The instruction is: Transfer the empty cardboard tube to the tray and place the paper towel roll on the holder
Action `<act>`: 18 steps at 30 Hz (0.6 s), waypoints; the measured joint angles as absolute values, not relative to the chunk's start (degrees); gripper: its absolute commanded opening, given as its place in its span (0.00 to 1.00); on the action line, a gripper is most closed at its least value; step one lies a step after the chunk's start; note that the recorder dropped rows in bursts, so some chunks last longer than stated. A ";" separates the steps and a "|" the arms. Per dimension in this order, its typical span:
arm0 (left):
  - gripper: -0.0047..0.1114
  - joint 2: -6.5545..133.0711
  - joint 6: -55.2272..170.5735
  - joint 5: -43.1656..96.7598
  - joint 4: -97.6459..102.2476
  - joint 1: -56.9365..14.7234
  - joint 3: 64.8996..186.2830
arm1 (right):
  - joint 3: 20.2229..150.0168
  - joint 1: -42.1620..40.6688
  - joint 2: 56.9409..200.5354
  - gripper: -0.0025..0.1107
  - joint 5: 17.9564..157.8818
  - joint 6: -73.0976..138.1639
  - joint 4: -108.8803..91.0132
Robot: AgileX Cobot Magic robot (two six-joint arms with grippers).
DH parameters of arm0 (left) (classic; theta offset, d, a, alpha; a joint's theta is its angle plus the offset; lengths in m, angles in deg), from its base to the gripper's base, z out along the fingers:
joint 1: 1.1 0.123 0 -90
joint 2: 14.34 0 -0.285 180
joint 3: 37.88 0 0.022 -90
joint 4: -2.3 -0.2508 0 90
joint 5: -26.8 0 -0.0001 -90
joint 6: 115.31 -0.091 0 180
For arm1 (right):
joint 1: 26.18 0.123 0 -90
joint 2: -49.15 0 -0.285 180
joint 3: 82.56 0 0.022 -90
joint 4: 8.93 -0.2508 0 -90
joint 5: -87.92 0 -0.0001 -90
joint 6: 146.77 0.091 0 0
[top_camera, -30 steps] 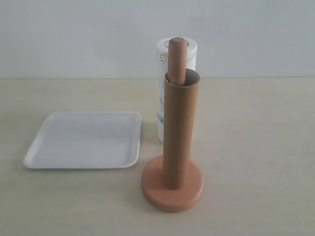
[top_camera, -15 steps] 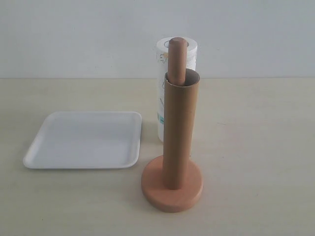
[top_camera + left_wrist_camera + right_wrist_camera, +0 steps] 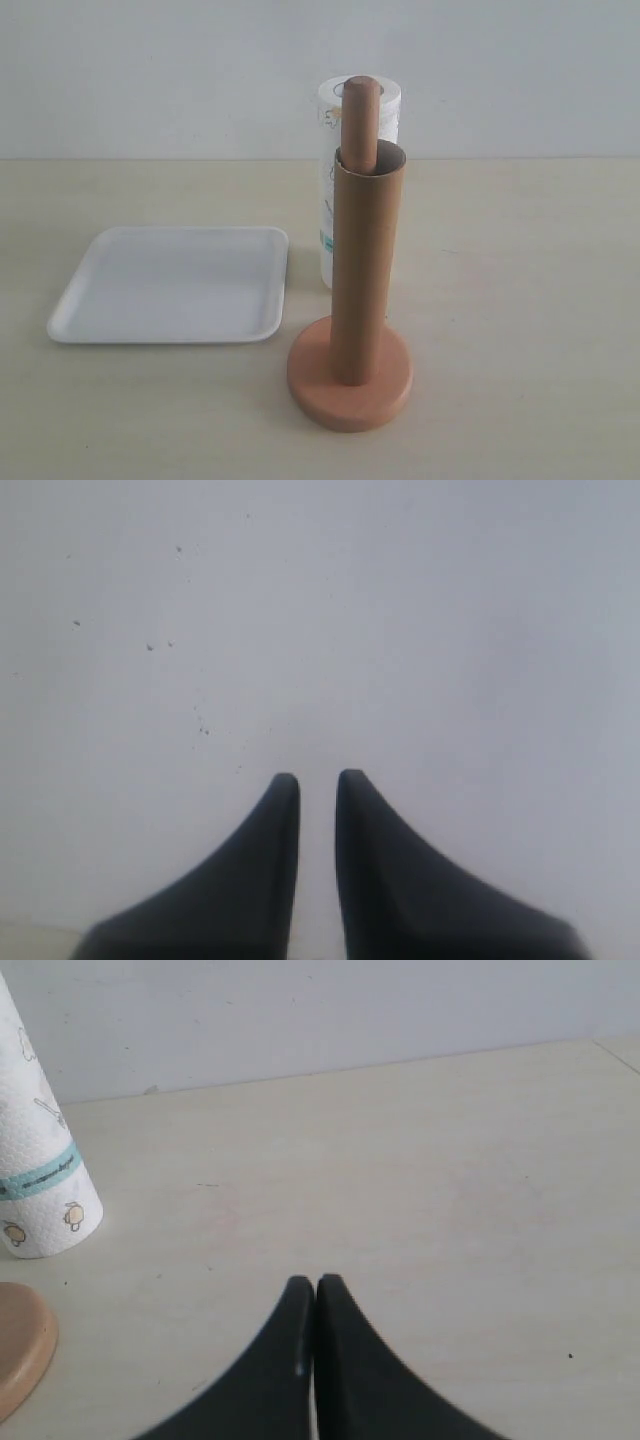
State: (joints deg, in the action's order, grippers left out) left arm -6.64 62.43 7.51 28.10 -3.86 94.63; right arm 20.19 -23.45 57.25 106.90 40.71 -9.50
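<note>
- Nothing of the task is judged done: the tube (image 3: 365, 270) is seen sleeved upright over the post of the holder (image 3: 350, 395), and the tray (image 3: 170, 285), to the left, lies bare.
- The roll (image 3: 326, 190) is stood on the table (image 3: 520, 300) just behind the holder, not on it.
- Left to do: the tube is to be lifted off and laid in the tray, then the roll threaded onto the post.
- The left gripper (image 3: 315, 780) is held a narrow slit apart, nothing between; only a plain pale surface is faced.
- The right gripper (image 3: 316, 1285) is pressed closed and empty, with the roll and holder base well apart to one side.
- Neither arm is seen in the exterior view.
</note>
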 measured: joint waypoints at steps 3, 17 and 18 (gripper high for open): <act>0.15 -6.64 62.43 8.04 28.97 -3.86 94.72 | 20.19 -23.45 57.25 0.02 106.90 40.71 -9.50; 0.15 7.06 2.50 -14.69 79.40 -3.90 94.48 | 20.19 -23.45 57.25 0.02 106.90 40.71 -9.50; 0.15 9.61 -0.77 -16.66 81.56 -3.90 94.48 | 20.19 -23.45 57.25 0.02 106.90 40.71 -9.50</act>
